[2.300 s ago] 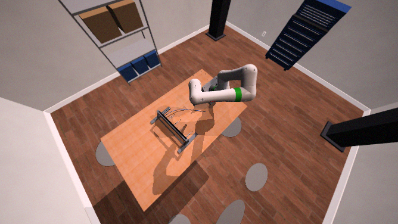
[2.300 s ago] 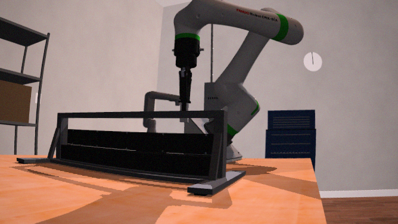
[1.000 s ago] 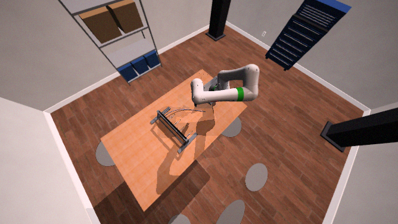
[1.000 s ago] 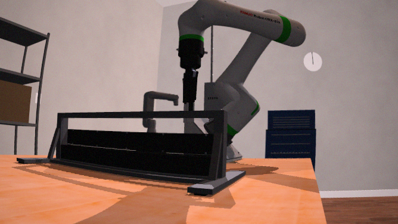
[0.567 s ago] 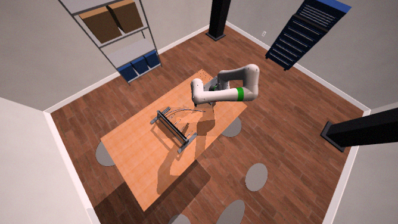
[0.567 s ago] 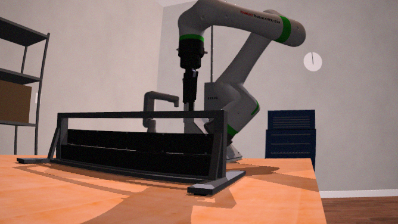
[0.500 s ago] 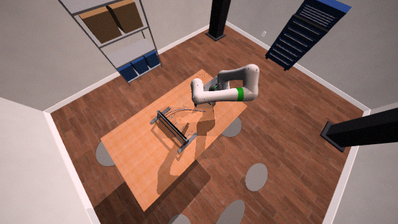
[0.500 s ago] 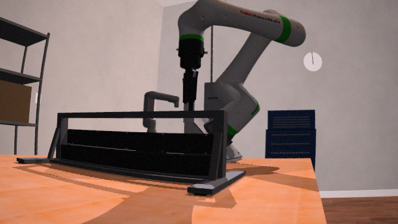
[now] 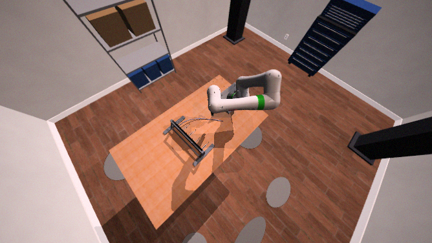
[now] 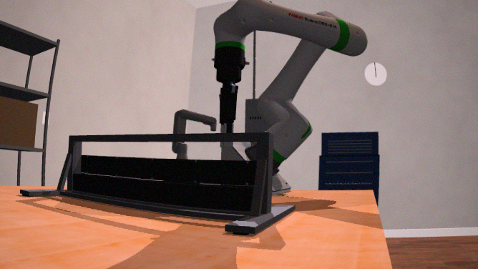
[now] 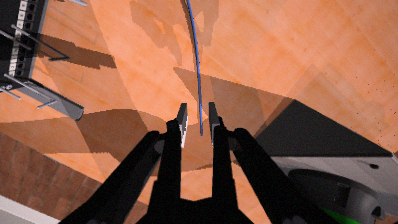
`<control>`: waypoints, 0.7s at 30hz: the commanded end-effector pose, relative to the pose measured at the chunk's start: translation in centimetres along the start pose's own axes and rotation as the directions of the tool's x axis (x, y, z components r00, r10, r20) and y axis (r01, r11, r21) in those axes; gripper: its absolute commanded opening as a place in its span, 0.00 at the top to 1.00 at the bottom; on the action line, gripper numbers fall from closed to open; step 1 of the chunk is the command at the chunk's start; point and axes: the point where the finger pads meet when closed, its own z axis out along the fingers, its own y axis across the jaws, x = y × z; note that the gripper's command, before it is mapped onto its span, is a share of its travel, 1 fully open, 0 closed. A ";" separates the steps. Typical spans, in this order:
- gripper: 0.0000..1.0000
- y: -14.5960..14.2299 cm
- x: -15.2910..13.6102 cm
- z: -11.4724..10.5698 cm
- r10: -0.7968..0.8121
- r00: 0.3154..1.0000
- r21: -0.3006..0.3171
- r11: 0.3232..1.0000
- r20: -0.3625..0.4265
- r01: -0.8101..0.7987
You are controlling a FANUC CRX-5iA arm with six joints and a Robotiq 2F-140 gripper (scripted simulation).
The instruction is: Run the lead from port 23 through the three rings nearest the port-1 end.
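The black rack with the patch panel (image 9: 188, 137) stands on the orange table; the exterior camera sees its back (image 10: 168, 175). Thin ring rods (image 9: 201, 142) stick out of its front toward the arm. The blue-grey lead (image 9: 204, 119) leaves the rack's far end and arcs toward the arm. In the wrist view the lead (image 11: 197, 65) runs down to its free end, which sits between my fingertips. My gripper (image 11: 198, 111) (image 10: 227, 125) is partly open, with a gap to the lead on each side. It points down behind the rack's top bar.
One end of the rack, with its grey foot (image 11: 60, 102) and ring rods (image 11: 30, 42), shows at the wrist view's left. The arm's grey base (image 11: 340, 175) is close at the lower right. The table's edge and the wood floor (image 11: 30, 170) lie at the lower left.
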 end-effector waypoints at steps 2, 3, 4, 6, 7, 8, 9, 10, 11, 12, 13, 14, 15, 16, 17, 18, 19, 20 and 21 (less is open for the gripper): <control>0.80 0.0 0.0 0.1 -0.004 1.000 0.000 1.000 0.000 0.004; 0.80 0.0 0.0 0.1 -0.007 1.000 0.000 1.000 0.000 0.007; 0.80 0.0 0.0 0.2 -0.009 1.000 0.000 1.000 0.000 0.009; 0.80 0.0 0.0 0.2 -0.009 1.000 0.000 1.000 0.000 0.009; 0.80 0.0 0.0 0.3 -0.012 1.000 0.000 1.000 0.000 0.012; 0.80 0.0 0.0 0.3 -0.016 1.000 0.000 1.000 0.000 0.016; 0.80 0.0 0.0 0.4 -0.020 1.000 0.000 1.000 0.000 0.020; 0.80 0.0 0.0 0.6 -0.021 1.000 0.000 1.000 0.000 0.021; 0.80 0.0 0.0 0.9 -0.021 1.000 0.000 1.000 0.000 0.021; 0.80 0.0 0.0 1.1 -0.021 1.000 0.000 1.000 0.000 0.021; 0.80 0.0 0.0 1.4 -0.021 1.000 0.000 1.000 0.000 0.021; 0.80 0.0 0.0 1.7 -0.021 1.000 0.000 1.000 0.000 0.021; 0.80 0.0 0.0 2.1 -0.021 1.000 0.000 1.000 0.000 0.021; 0.80 0.0 0.0 2.4 -0.021 1.000 0.000 1.000 0.000 0.021; 0.80 0.0 0.0 2.8 -0.021 1.000 0.000 1.000 0.000 0.021; 0.80 0.0 0.0 3.2 -0.021 1.000 0.000 1.000 0.000 0.021; 0.80 0.0 0.0 3.6 -0.021 1.000 0.000 1.000 0.000 0.021; 0.80 0.0 0.0 4.0 -0.021 1.000 0.000 1.000 0.000 0.021; 0.80 0.0 0.0 4.4 -0.021 1.000 0.000 1.000 0.000 0.021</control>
